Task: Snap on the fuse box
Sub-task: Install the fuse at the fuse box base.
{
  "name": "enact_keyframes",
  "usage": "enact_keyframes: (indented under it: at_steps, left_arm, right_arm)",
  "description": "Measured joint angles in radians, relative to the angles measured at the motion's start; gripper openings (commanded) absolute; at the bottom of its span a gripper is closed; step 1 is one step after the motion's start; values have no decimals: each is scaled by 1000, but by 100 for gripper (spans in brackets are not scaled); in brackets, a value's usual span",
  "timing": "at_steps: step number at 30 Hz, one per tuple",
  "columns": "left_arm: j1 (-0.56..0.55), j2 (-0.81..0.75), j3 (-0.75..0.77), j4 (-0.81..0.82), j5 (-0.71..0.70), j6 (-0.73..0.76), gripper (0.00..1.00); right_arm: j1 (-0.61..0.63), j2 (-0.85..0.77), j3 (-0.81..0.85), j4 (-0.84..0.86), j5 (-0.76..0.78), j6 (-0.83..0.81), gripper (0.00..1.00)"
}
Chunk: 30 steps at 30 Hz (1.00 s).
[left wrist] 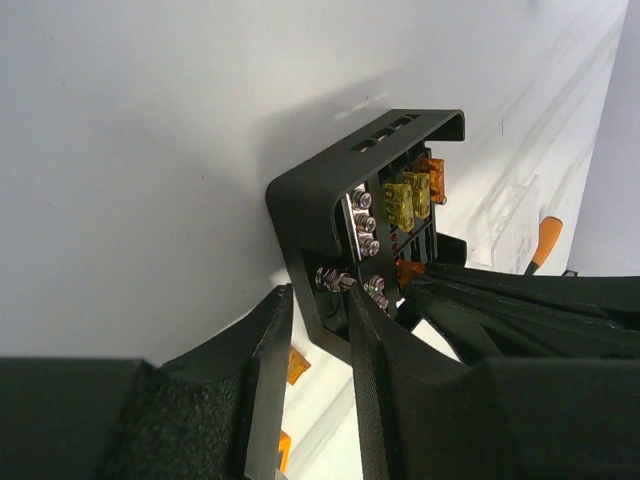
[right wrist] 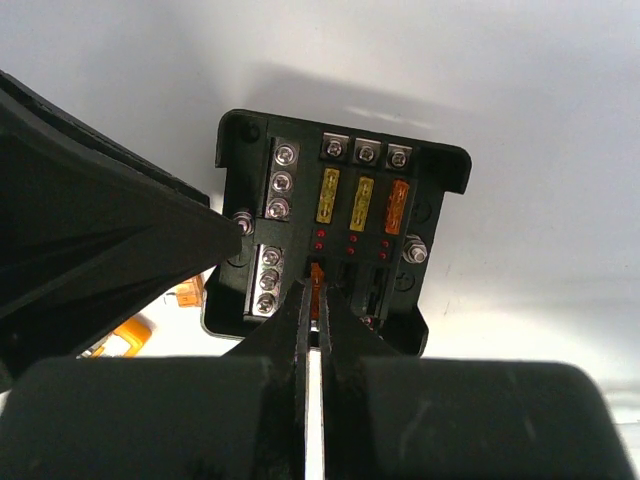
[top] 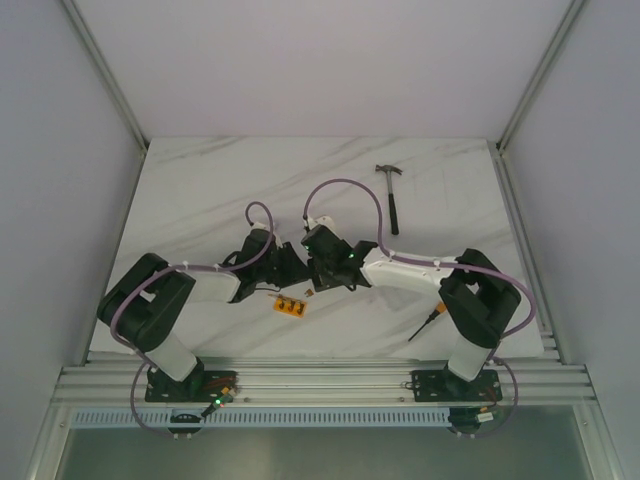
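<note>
Dead centre on the white marbled table (top: 200,190), right where the two arms meet, sits the fuse box (right wrist: 345,235) with its slotted face toward the right wrist camera. The whole setup looks arranged around getting one more fuse home. The right gripper (right wrist: 318,293) has its fingers pressed almost together on a thin orange fuse (right wrist: 317,274), pinched from above and held over the left slot of the near row. That narrow pinch makes sense, since the slots are packed tight and wider fingers would foul the neighbours. In the far row two yellow fuses (right wrist: 328,195) and a seated orange fuse (right wrist: 398,205) are already in. The other near-row slots look empty, so the job seems roughly halfway. The left gripper (left wrist: 318,300) comes in at the box's left side, fingers standing apart with a corner of the box's base reaching into the gap, just below the terminal screws (left wrist: 365,230). Whether they actually bite on it can't be told from these views (in the right wrist view its tip does look to be touching the side wall). It's probably there as a brace, so the box doesn't skate or tip when the fuse gets pushed down. A small orange strip (top: 291,306) lies just beside the grippers toward the near edge, and the hammer (top: 392,195) lies well apart at the back. Neither is part of this step.
</note>
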Motion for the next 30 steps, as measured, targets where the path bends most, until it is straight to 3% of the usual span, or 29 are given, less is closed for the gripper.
enact_keyframes:
  at_steps: [8, 19, 26, 30]
  left_arm:
    - [-2, 17, 4, 27, 2, -22, 32]
    - [-12, 19, 1, 37, -11, -50, 32]
    - [-19, 2, -16, 31, -39, -57, 32]
    - [-19, -2, -27, 19, -51, -60, 32]
  right_arm:
    - [16, 8, 1, 5, 48, 4, 1]
    - [23, 16, 7, -10, 62, 23, 30]
    - [23, 19, 28, -52, 51, 31, 39]
    - [23, 19, 58, -86, 45, 32, 39]
